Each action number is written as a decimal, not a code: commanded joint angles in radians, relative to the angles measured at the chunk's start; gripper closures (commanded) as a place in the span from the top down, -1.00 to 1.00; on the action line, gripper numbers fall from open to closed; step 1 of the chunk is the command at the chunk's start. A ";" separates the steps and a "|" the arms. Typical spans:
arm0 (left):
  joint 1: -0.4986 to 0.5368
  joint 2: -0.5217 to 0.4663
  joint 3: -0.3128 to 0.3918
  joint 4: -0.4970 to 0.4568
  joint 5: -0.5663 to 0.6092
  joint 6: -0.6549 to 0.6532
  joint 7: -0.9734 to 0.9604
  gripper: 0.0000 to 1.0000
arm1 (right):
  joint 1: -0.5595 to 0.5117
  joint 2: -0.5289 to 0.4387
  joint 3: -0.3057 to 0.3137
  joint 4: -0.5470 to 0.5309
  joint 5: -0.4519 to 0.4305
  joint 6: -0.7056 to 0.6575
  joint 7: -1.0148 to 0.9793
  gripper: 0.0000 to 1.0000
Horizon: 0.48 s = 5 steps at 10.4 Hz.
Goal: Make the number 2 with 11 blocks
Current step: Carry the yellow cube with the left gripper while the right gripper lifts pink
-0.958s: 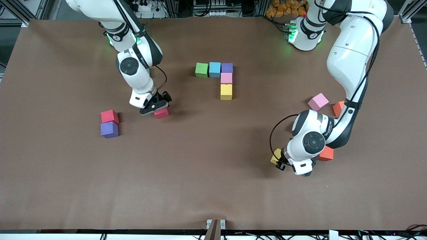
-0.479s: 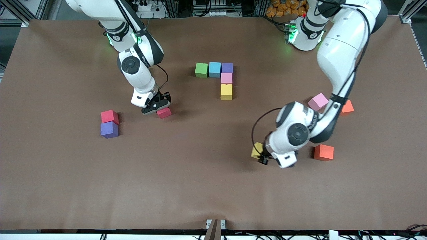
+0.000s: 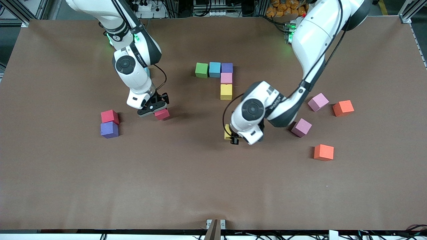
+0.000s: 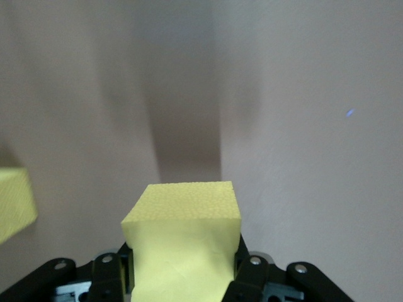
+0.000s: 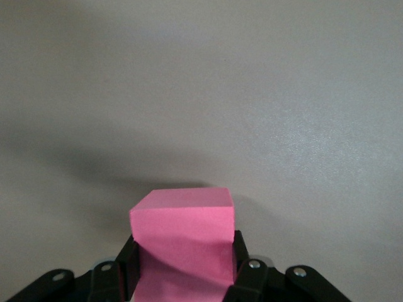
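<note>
Five blocks stand joined mid-table as part of the number 2: green (image 3: 201,70), blue (image 3: 215,69) and purple (image 3: 227,67) in a row, with pink (image 3: 226,78) and yellow (image 3: 226,91) in a column under the purple one. My left gripper (image 3: 233,136) (image 4: 182,267) is shut on a yellow block (image 3: 228,132) (image 4: 182,233), in the air over the mat close to that column. My right gripper (image 3: 156,108) (image 5: 182,267) is shut on a pinkish-red block (image 3: 162,114) (image 5: 182,233), low at the mat. I cannot tell whether that block rests on it.
Toward the right arm's end lie a red block (image 3: 109,116) and a purple block (image 3: 109,129), touching. Toward the left arm's end lie two pink blocks (image 3: 318,101) (image 3: 301,127) and two orange blocks (image 3: 343,108) (image 3: 323,152). The column's yellow block (image 4: 12,204) shows at the left wrist view's edge.
My left arm has carried the yellow block from beside the orange block toward the table's middle, uncovering a pink block. My right gripper has shut on the pinkish-red block, staying nearly in place.
</note>
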 commanded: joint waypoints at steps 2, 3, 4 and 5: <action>-0.015 -0.068 -0.061 -0.071 -0.005 -0.032 -0.249 -0.36 | 0.006 -0.011 0.071 -0.005 0.059 -0.011 0.075 -0.25; -0.038 -0.089 -0.065 -0.099 -0.005 -0.032 -0.296 -0.36 | 0.006 -0.013 0.074 -0.004 0.061 -0.011 0.109 -0.25; -0.060 -0.092 -0.065 -0.105 -0.003 -0.029 -0.346 -0.36 | 0.006 -0.011 0.074 -0.002 0.061 -0.010 0.161 -0.25; -0.068 -0.097 -0.068 -0.107 0.001 -0.025 -0.401 -0.36 | 0.008 -0.011 0.077 0.003 0.061 -0.010 0.208 -0.25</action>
